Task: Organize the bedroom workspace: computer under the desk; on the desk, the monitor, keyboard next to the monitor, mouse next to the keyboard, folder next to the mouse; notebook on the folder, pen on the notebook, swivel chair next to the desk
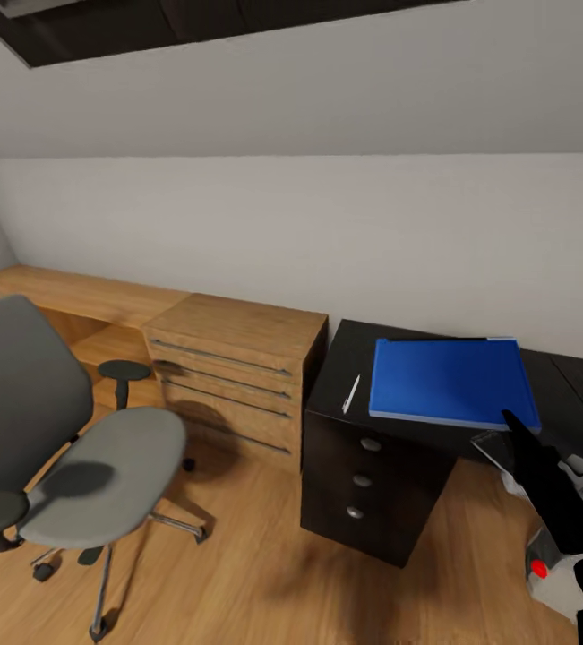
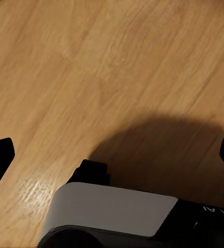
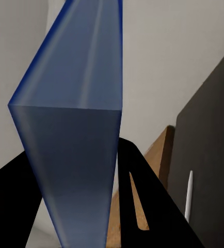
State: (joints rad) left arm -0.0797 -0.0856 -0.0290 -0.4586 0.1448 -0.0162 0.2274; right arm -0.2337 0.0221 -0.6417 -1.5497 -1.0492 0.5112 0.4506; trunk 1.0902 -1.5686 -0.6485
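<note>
The bright blue folder (image 1: pixel 452 381) is over the near end of the black desk (image 1: pixel 345 358); I cannot tell whether it rests on the top. My right gripper (image 1: pixel 512 421) is shut on its near right corner. In the right wrist view the folder (image 3: pixel 76 129) runs edge-on between the two black fingers (image 3: pixel 143 206). A white pen (image 1: pixel 352 394) lies on the desk left of the folder. The grey swivel chair (image 1: pixel 103 466) stands at left, its seat bare. A light grey box with a red dot, the computer (image 1: pixel 539 567), sits low at right. My left gripper (image 2: pixel 112 157) hangs open over the floor.
A light wooden chest of drawers (image 1: pixel 233 358) stands between the chair and the desk, against the white wall. The desk's black drawers with silver knobs (image 1: pixel 363 479) face me. Wooden floor (image 1: pixel 255 573) lies open in front.
</note>
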